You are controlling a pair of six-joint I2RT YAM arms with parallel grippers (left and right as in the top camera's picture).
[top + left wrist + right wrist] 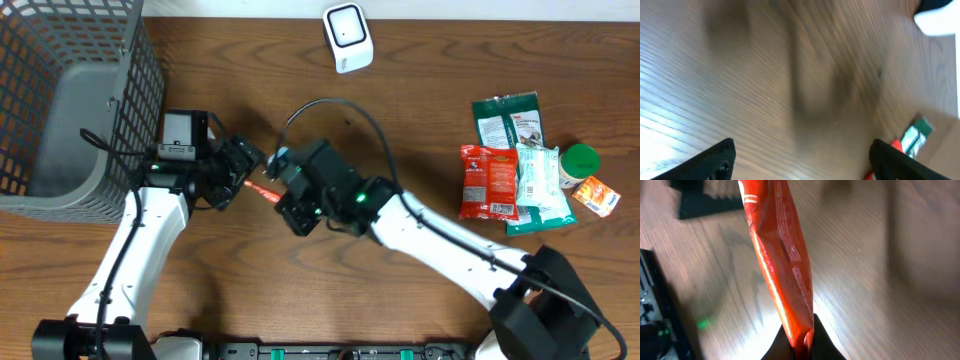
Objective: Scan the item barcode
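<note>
At mid-table, the right gripper point(801, 339) is clamped on one end of the long glossy red plastic snack packet point(780, 260). The packet's long axis runs straight out from the jaws toward the left gripper point(802, 157), which is spread wide and empty. The white box-shaped barcode scanner point(348, 37) sits well apart up-table, nearer the right arm, so the packet probably has to swing that way.

Wooden table point(430, 60) with basket point(130, 90), scanner point(348, 37), packets point(510, 165)

Item: red snack packet point(782, 265), glossy, fine white print, seen edge-on, creased.
Pose: one narrow end pinched in the right gripper point(801, 339), left of tabletop centre.
Reader: white scanner point(348, 37), rounded, mid far edge of tabletop.
</note>
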